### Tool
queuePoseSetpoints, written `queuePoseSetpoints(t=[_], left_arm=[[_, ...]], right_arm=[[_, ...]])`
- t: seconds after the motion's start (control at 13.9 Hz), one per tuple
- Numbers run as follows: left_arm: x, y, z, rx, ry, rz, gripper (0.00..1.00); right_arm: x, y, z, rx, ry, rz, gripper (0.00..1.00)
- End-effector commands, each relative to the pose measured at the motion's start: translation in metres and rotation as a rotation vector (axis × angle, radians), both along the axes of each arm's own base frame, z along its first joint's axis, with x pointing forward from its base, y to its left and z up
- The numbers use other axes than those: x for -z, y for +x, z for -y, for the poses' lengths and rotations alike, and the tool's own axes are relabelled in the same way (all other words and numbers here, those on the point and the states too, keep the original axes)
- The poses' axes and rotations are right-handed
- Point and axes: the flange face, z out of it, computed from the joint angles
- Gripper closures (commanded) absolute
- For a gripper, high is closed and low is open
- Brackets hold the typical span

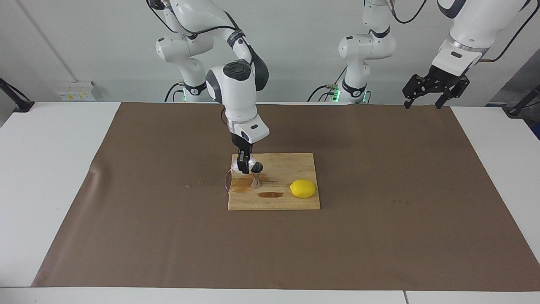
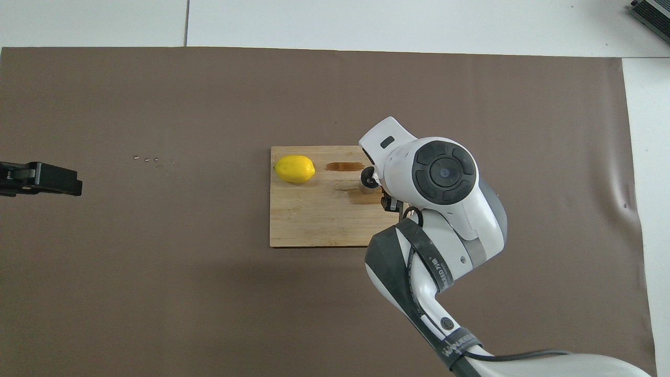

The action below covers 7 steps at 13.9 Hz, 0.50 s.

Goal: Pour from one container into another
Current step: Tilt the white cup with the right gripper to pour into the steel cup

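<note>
facing view, right hand [image 1: 242, 166] clamped on glass cup [image 1: 249, 162] tipped over jigger [image 1: 256, 175] on board [image 1: 295, 169], lemon [image 1: 303, 188] beside, left hand [image 1: 424, 98] apart, waiting over surface's edge

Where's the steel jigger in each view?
Facing view: jigger upright on the cutting board, at its right-arm end, beside the right gripper.
Overhead view: jigger peeks out at the edge of the right arm's wrist.
Shared landmark: lemon at the board's other end.
</note>
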Motion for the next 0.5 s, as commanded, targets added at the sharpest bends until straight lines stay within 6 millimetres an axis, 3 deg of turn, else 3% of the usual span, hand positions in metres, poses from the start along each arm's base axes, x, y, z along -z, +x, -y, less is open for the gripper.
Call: queuePoseSetpoints(t=[0.0,0.43], left_arm=[[0.000,-0.009,-0.001,0.002,-0.010,0.001,0.00],[0.000,-0.009,-0.001,0.002,-0.010,0.001,0.00]], right_arm=[[-0.001,0.002,0.002,0.027,0.002,0.016,0.61],[-0.002,0.009,0.016,0.067,0.027,0.004,0.61]])
